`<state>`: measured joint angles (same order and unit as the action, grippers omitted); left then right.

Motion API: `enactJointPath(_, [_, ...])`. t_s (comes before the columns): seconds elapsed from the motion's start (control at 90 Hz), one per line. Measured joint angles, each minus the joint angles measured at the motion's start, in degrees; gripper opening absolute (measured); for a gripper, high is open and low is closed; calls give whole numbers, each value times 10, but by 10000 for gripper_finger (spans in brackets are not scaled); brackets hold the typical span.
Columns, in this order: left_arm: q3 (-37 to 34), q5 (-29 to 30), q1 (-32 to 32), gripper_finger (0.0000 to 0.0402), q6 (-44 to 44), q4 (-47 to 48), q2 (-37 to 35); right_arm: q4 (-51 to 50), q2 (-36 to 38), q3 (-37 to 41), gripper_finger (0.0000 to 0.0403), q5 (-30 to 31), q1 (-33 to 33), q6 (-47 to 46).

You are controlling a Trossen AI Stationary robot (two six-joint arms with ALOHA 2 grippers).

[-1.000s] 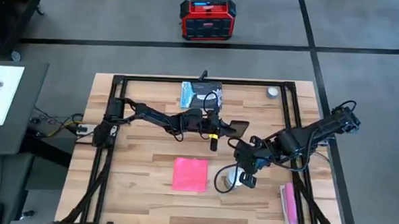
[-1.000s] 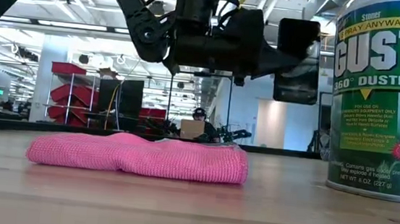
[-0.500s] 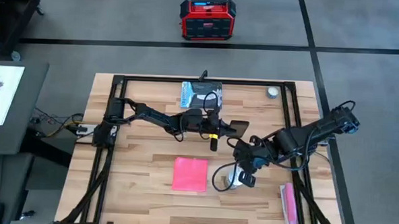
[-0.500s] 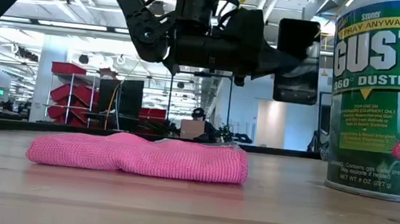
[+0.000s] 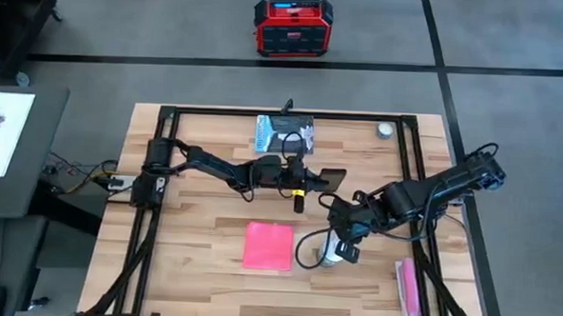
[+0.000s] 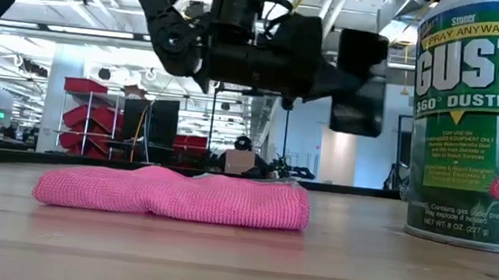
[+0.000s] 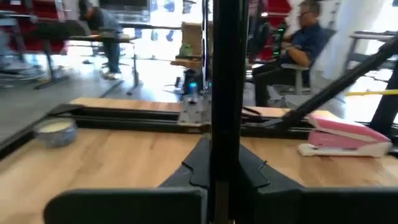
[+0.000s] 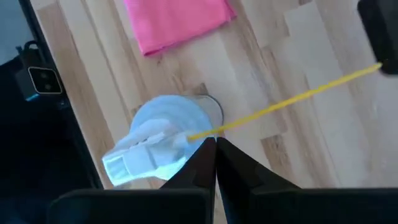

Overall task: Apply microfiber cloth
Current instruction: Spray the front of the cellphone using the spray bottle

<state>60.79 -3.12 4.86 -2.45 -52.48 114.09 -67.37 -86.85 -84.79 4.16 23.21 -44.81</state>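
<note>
Left claw (image 5: 311,181) shifted slightly left; microfiber cloth (image 5: 268,246) unmoved.

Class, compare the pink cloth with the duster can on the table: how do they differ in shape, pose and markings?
The microfiber cloth lies flat and low on the table; the duster can stands upright and tall. The cloth is soft, plain pink fabric; the can is a rigid cylinder with a green printed label. Both rest on the wooden table, apart from each other.

The microfiber cloth (image 6: 172,195) is lying folded on the wooden table (image 6: 239,257). A duster can (image 6: 474,123) is standing upright well to its side. A dark arm (image 6: 258,46) is hanging above, carrying a black phone (image 6: 360,82).
</note>
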Motion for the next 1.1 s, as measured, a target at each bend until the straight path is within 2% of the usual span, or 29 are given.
enactJointPath(0.167, [-37,19,-5,2,16,-10,-38,-38,0,-32,0,29,-1,3])
enactJointPath(0.333, [-43,21,-4,2,16,-10,-43,-65,-2,-69,0,61,0,2])
enactJointPath(0.644, [-43,23,-5,2,16,-13,-43,-27,-6,-70,0,28,8,2])
enactJointPath(1.1, [-43,26,-11,2,13,-22,-43,-29,-14,-70,0,8,16,-15])
